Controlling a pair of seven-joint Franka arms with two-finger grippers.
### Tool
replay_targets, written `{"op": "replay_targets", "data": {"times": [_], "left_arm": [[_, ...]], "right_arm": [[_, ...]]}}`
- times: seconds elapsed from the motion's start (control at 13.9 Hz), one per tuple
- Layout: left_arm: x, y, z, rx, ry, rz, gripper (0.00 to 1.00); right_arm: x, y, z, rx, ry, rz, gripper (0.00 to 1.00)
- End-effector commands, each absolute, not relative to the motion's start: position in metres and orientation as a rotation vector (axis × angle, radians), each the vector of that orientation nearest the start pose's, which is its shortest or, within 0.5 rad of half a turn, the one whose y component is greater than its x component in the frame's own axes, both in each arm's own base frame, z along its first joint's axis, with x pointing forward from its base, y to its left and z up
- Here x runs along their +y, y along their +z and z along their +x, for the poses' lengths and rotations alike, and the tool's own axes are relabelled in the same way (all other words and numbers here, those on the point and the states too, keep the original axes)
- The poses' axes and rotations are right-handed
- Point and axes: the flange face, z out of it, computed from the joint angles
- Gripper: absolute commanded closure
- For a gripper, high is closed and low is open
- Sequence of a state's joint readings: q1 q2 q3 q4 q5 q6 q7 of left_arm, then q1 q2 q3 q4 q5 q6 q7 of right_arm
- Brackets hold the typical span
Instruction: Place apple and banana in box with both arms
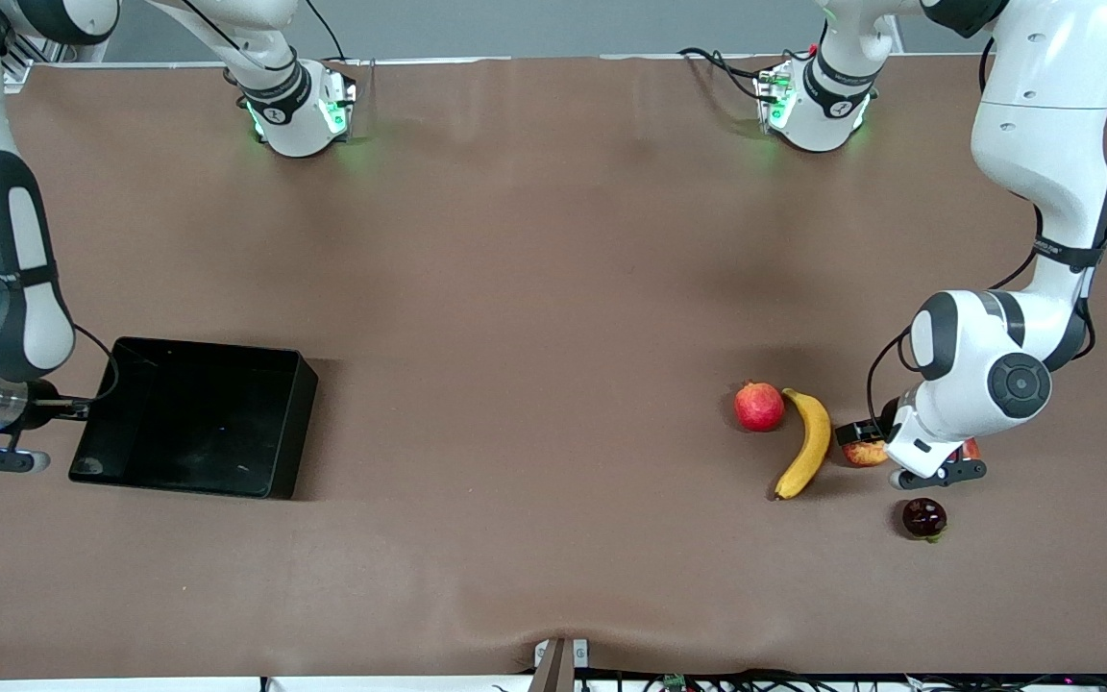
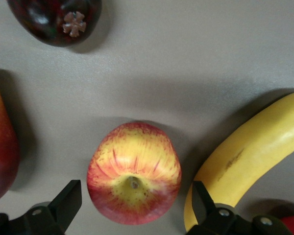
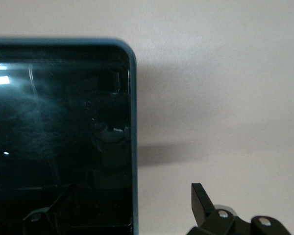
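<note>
We see left gripper (image 2: 132, 215) low over apple (image 2: 134, 172), fingers (image 2: 68, 198) wide, straddling it (banana (image 2: 250, 156) just beside); right gripper (image 3: 132, 215) spread over box (image 3: 59, 147) wall, still moving.

Lower part of the front view, toward the right arm's end: box (image 1: 294, 423). Toward the left arm's end, in a row: pomegranate (image 1: 758, 406), banana (image 1: 808, 442), apple (image 1: 863, 453) (mango (image 2: 0, 147) next along). Nearest the camera: dark fruit (image 1: 923, 517).
</note>
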State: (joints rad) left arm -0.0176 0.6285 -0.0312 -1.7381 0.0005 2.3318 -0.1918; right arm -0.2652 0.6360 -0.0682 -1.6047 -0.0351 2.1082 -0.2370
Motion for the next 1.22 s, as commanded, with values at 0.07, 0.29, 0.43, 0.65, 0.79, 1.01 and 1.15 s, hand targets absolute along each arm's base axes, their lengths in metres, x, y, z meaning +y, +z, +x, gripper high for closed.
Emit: {"op": "replay_targets", "data": {"times": [0.07,0.29,0.43,0.65,0.79,1.01,1.15], "left_arm": [[-0.033,0.218,0.669,-0.219,0.037,-3.168,0.75],[-0.038,0.229,0.67,-0.203,0.018,-3.168,1.0],[-0.048,0.255,0.669,-0.196,0.003,-3.177,1.0],[-0.052,0.3,0.662,-0.184,0.044,-3.177,1.0],[-0.068,0.334,0.654,-0.165,0.062,-3.185,1.0],[-0.096,0.377,0.641,-0.236,0.07,-3.184,1.0],[-0.111,0.4,0.634,-0.242,0.049,-3.19,1.0]], "right_arm": [[-0.225,0.238,0.641,0.041,0.246,-3.142,0.09],[-0.223,0.233,0.642,0.04,0.254,-3.138,1.0],[-0.222,0.233,0.642,0.035,0.253,-3.138,1.0],[-0.222,0.234,0.643,0.033,0.25,-3.137,1.0],[-0.222,0.238,0.644,0.024,0.241,-3.14,1.0],[-0.218,0.263,0.65,0.027,0.186,-3.134,1.0],[-0.204,0.302,0.655,0.012,0.123,-3.13,1.0]]}}
